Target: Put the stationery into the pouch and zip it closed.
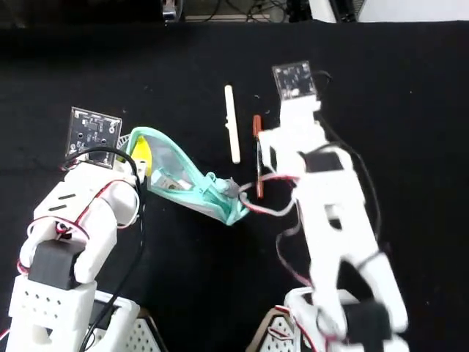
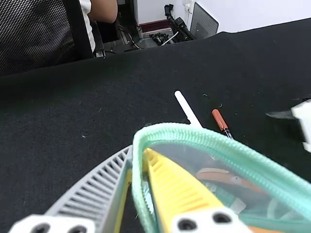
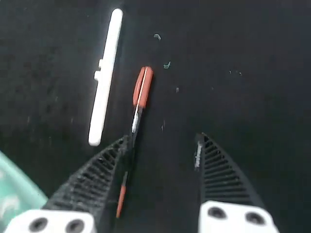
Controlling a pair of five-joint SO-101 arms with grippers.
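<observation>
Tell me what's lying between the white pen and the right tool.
The orange pen. In the right wrist view it lies beside the white pen and runs right up along the open right tool.

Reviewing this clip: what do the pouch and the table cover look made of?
The pouch seems soft clear plastic, slightly glossy, since items show through its wall; its mint rim looks like woven zipper tape, ribbed in the left wrist view. The table cover is likely matte black cloth, with lint specks and no shine.
</observation>
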